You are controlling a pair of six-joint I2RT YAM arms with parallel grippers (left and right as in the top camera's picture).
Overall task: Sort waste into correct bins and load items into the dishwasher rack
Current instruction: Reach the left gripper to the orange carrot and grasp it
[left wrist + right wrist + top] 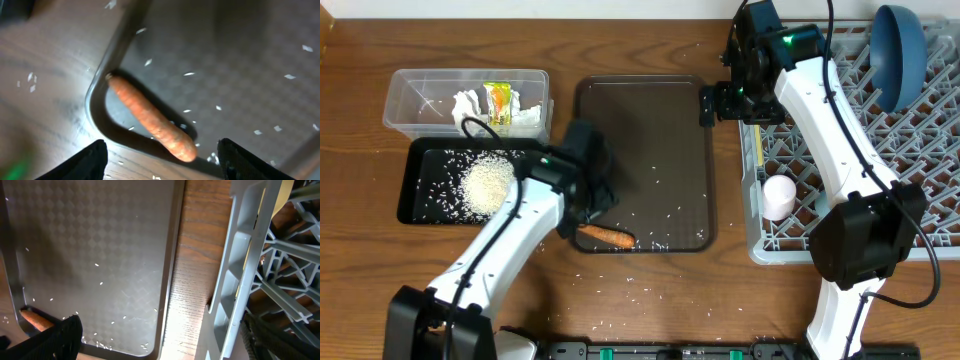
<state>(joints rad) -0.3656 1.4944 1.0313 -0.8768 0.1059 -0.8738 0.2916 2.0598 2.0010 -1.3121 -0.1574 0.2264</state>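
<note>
At the far left, the clear tub [400, 95] holds tissues [470, 105] and the wrapper [498, 100]. Beside it, nearer me, the black tray [406, 190] carries heaped rice [485, 185]. My left gripper [162, 162] hangs with its fingers spread wide over the carrot [150, 117], which lies against the rim in a corner of the brown serving tray [650, 130]. My right gripper [167, 340], fingers apart and empty, hovers between that tray and the rack [920, 150]. The rack holds a white-pink cup [779, 195] and what seems to be a blue bowl [898, 50].

Brown tray [640, 130] on wooden table [620, 40]
</note>
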